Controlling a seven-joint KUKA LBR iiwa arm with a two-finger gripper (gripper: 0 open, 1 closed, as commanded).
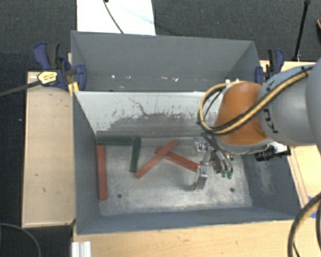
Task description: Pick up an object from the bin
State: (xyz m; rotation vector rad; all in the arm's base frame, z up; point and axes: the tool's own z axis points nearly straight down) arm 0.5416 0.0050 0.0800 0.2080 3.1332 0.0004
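Observation:
My gripper is low in the bin's right half, just above the floor. It sits at the right end of a short red stick, which lies slanting from the middle of the bin toward it; whether it touches the stick I cannot tell. A second orange-red stick crosses that one's left end, running from lower left to upper right. Left of the pair lies a dark green stick, pointing toward the back wall.
A long red stick lies along the left wall. Another dark green stick rests along the foot of the back wall. The arm's orange cover and cables hang over the bin's right side.

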